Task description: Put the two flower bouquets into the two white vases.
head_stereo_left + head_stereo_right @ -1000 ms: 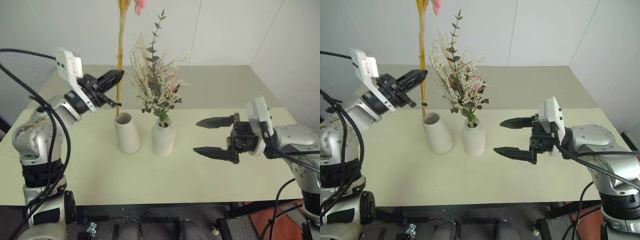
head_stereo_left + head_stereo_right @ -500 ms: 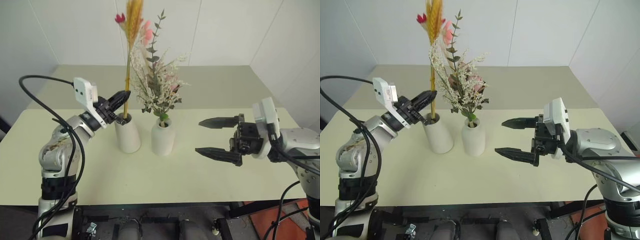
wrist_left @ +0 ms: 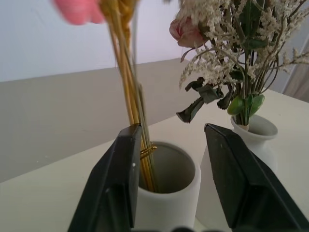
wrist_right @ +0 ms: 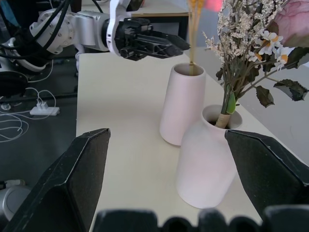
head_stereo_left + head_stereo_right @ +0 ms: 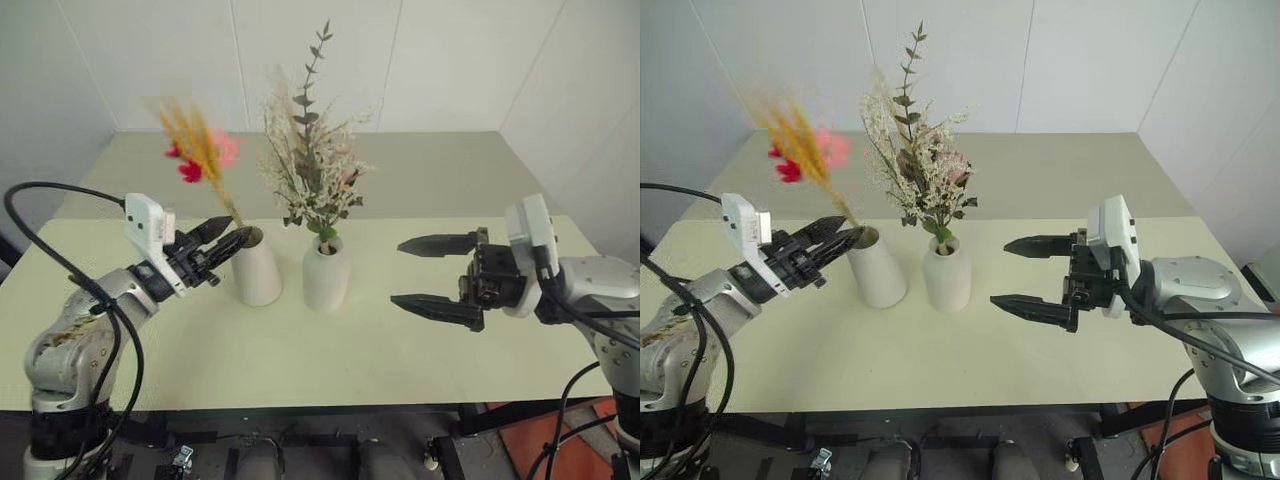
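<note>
With its stems tilted leftward in the cone vase (image 5: 256,268), the yellow-orange bunch (image 5: 205,160) stands between the released left gripper (image 5: 228,247) fingers.

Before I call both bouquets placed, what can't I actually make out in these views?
- Yellow-orange stalk bunch: its top is motion-blurred in both eye views, cut off by the left wrist view's edge.
- Stalk ends: hidden inside the tapered vase, so seating depth is unknown.
- Cream-white bouquet stems: hidden below the neck of the bottle-shaped vase.
- Left gripper: whether one finger still touches the stalks, unclear.
</note>
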`<state>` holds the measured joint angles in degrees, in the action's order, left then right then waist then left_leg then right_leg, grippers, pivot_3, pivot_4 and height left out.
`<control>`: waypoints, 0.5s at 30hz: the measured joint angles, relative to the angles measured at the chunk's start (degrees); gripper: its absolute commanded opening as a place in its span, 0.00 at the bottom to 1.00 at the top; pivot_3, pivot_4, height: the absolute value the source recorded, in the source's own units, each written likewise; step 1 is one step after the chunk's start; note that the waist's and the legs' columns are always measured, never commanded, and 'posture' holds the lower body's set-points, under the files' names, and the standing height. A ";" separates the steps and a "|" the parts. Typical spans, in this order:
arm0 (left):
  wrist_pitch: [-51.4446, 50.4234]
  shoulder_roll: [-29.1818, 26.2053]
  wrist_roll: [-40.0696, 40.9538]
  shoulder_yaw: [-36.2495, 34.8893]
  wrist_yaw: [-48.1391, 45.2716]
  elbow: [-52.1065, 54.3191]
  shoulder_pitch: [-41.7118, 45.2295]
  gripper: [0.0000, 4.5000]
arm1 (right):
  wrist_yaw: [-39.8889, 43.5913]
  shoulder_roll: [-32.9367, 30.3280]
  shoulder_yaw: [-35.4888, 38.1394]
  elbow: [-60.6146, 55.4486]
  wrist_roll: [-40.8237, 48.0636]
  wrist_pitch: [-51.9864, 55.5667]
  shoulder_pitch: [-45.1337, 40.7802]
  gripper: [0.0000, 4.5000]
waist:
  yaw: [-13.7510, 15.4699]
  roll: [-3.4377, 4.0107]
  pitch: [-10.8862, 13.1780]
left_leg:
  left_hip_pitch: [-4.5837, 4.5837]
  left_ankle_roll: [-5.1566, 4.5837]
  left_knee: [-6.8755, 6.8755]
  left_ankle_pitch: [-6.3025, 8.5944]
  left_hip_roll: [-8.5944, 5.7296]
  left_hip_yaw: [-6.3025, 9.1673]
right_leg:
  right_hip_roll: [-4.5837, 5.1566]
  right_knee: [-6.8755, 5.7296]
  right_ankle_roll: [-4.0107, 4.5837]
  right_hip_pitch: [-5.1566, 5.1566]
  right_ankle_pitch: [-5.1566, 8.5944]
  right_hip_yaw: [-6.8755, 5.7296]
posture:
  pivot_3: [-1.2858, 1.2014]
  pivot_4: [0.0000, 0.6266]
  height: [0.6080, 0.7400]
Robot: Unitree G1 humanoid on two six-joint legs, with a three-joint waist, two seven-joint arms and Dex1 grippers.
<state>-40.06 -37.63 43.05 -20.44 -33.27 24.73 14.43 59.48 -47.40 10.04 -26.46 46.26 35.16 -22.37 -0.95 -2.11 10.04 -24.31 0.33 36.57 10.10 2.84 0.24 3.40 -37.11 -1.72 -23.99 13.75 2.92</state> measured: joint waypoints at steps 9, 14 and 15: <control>-0.21 -8.75 -0.02 -5.29 -5.28 1.36 -8.12 0.76 | 0.10 0.05 -0.11 0.20 -0.04 -0.06 -0.94 1.00 | 0.19 0.00 0.00 | 0.00 0.01 0.00 0.00 0.02 -0.05 | 0.01 0.03 0.02 -0.02 0.02 0.00 | 0.52 0.24 1.00; 1.32 -13.21 -0.07 -6.50 -13.04 1.34 -10.70 0.76 | 0.41 -0.02 -0.09 1.37 -0.04 -0.06 -0.96 1.00 | 0.22 0.00 0.00 | -0.01 0.01 0.00 0.01 0.04 -0.09 | 0.01 0.04 0.04 -0.07 0.03 0.01 | 0.52 0.24 1.00; 2.10 -14.37 -0.10 -6.39 -15.27 1.36 -10.79 0.76 | 0.49 -0.12 -0.08 1.51 -0.03 -0.06 -0.96 1.00 | 0.23 0.00 0.00 | -0.01 0.01 -0.01 0.01 0.04 -0.09 | 0.01 0.04 0.05 -0.07 0.03 0.01 | 0.52 0.24 1.00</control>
<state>-37.96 -52.00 42.94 -26.83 -48.54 26.09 3.64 59.97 -47.52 9.96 -24.96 46.23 35.09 -23.33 -0.71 -2.11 10.04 -24.32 0.34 36.56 10.11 2.89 0.15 3.41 -37.07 -1.67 -24.06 13.79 2.92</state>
